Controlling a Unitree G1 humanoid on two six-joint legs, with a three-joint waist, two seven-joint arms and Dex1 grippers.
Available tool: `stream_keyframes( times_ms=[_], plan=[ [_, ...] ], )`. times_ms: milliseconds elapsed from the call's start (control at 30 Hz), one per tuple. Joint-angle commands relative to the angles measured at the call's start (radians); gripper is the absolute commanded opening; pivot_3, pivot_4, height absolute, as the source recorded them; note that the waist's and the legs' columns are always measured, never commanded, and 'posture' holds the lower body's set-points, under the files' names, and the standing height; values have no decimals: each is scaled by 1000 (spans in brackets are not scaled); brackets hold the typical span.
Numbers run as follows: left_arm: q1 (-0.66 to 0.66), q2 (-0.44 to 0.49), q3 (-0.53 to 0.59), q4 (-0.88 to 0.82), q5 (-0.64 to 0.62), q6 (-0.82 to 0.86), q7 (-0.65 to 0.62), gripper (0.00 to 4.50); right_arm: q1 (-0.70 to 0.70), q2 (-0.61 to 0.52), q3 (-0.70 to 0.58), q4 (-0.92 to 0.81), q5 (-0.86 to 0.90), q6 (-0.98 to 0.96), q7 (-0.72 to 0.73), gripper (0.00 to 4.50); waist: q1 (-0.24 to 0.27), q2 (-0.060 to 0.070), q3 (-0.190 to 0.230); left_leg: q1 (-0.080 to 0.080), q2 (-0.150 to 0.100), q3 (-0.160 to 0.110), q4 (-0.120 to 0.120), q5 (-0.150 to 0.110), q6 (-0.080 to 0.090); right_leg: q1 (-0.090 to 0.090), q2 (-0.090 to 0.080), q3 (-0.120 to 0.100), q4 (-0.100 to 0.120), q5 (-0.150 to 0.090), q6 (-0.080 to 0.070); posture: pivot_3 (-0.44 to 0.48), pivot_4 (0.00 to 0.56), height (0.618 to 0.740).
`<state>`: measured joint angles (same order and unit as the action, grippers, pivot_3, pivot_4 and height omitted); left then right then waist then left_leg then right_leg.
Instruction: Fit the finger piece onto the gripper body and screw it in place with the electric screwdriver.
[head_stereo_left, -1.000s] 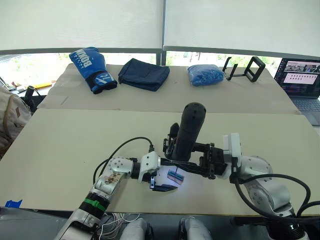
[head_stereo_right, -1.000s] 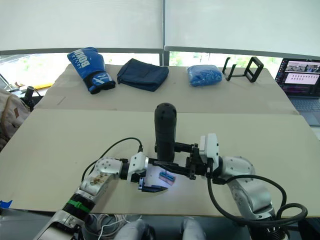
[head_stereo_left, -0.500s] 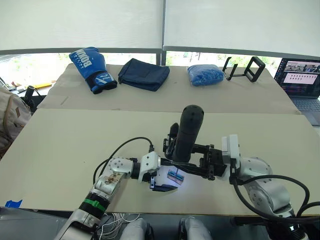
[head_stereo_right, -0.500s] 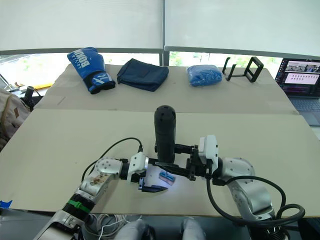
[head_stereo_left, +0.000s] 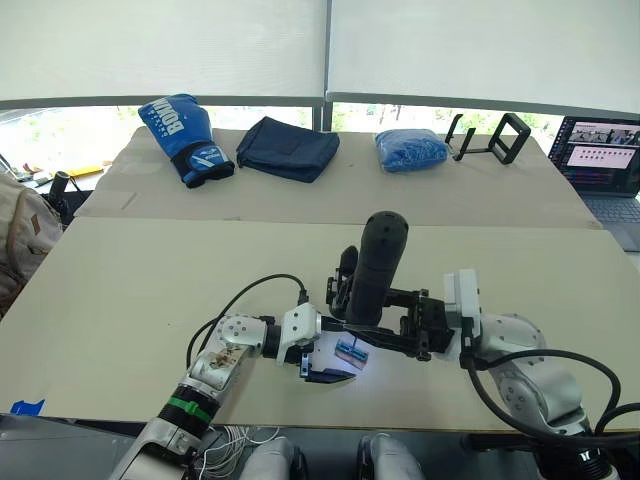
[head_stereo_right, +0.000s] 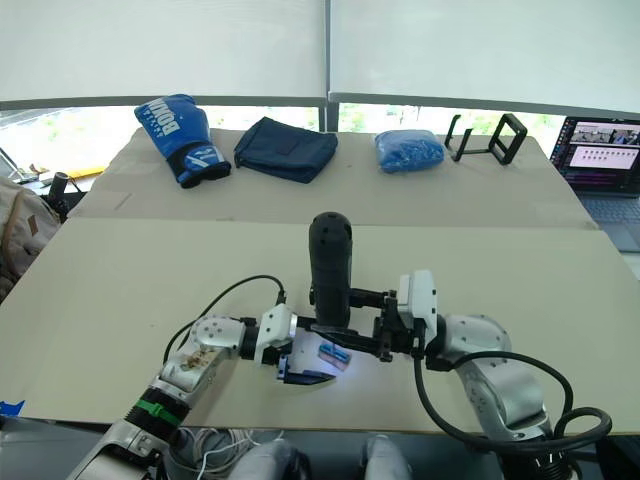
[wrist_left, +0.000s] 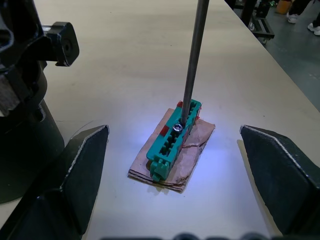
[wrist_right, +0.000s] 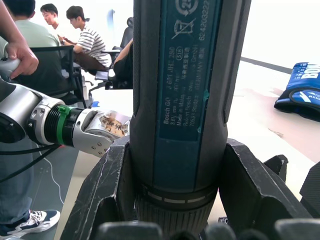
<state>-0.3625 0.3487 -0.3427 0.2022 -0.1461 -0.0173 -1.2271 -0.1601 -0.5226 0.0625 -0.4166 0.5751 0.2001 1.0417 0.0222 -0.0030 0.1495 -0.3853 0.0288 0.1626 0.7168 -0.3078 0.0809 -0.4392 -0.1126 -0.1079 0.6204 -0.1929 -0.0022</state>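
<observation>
My right gripper (head_stereo_left: 378, 335) is shut on the electric screwdriver (head_stereo_left: 378, 265), a thick dark cylinder held upright near the table's front edge. Its thin metal bit (wrist_left: 193, 60) points down onto a screw in a small green block (wrist_left: 173, 141) lying on a brown scrap. My left gripper (wrist_left: 173, 131) is open, and its two black fingers (wrist_left: 75, 170) stand on either side of that block without touching it. The gripper body (head_stereo_left: 345, 272), a black assembly, stands just behind the screwdriver and beside the block, also seen as a dark mass (wrist_left: 22, 85). The finger piece sticks up on the gripper body.
Along the table's far side lie a blue boxing glove (head_stereo_left: 185, 135), a dark blue cloth (head_stereo_left: 288, 147), a blue bag (head_stereo_left: 410, 150) and a black frame stand (head_stereo_left: 510, 137). A laptop (head_stereo_left: 605, 160) sits at the far right. People sit beyond the table (wrist_right: 85, 40).
</observation>
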Motion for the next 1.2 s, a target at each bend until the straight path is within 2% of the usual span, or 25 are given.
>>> stream_keyframes(
  times_ms=[33, 800, 1200],
  plan=[
    [30, -8, -50, 28, 22, 27, -2, 4431, -20, -10, -30, -19, 34, 0, 8, 1939, 0, 0, 0, 0, 0, 0, 0, 0, 0, 0, 0, 0, 0, 0, 0, 0, 150, 740],
    [29, -14, -51, 35, 23, 29, 0, 4431, -45, -21, -69, -38, 89, 23, 15, 1939, 1, 0, 0, 0, 0, 0, 0, -1, 1, 1, 0, 0, -2, 1, 1, 0, 150, 740],
    [29, -13, -51, 35, 23, 33, 0, 4431, -47, 6, -33, -27, 64, 11, 4, 1939, 1, 0, 0, 0, 0, 0, 0, -1, 1, 1, 0, 0, -3, 1, 1, 0, 150, 740]
  ],
)
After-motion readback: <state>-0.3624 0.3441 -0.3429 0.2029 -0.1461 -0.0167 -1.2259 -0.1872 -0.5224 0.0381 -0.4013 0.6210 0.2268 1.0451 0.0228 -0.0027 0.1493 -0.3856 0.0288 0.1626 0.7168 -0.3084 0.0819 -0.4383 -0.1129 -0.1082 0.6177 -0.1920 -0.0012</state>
